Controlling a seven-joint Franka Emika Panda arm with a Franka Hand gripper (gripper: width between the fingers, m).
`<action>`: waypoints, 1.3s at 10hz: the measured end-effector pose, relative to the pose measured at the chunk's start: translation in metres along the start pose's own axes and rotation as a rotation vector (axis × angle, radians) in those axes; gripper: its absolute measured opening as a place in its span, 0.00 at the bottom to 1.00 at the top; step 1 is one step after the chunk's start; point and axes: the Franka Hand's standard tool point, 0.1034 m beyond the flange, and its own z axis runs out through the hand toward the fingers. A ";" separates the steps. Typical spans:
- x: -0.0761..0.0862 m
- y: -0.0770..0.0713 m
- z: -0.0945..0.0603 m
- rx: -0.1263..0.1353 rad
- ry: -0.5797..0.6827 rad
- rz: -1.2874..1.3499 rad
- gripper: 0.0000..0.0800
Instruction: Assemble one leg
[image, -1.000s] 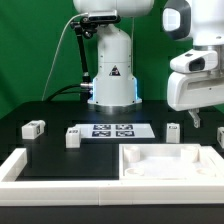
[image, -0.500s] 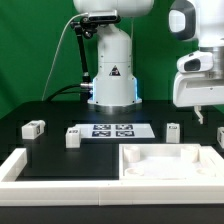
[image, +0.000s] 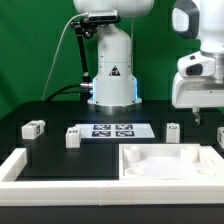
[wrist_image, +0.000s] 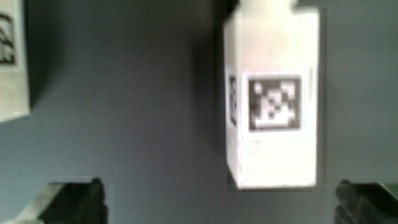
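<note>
Several small white legs with black-and-white tags lie on the black table: one at the exterior view's left (image: 33, 128), one by the marker board (image: 73, 135), one right of it (image: 172, 131), and one at the right edge (image: 221, 135). My gripper (image: 200, 116) hangs above the table at the right, by the leg at the right edge and clear of it. In the wrist view a leg (wrist_image: 270, 100) lies tag up ahead of the gripper (wrist_image: 221, 205). The dark fingertips (wrist_image: 71, 203) stand wide apart and hold nothing.
The large white panel (image: 150, 171) with raised rim lies at the front right. A white rail (image: 12, 166) runs along the front left. The marker board (image: 112, 129) lies in front of the robot base (image: 112, 70). Another white part (wrist_image: 9, 60) shows at the wrist view's edge.
The gripper has shifted a little toward the exterior view's right and slightly downward. The legs and panel have not moved.
</note>
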 end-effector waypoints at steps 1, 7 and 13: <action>0.001 -0.003 0.002 -0.004 -0.050 -0.016 0.81; -0.003 -0.001 0.017 -0.043 -0.575 -0.052 0.81; -0.004 -0.010 0.027 -0.079 -0.574 0.037 0.81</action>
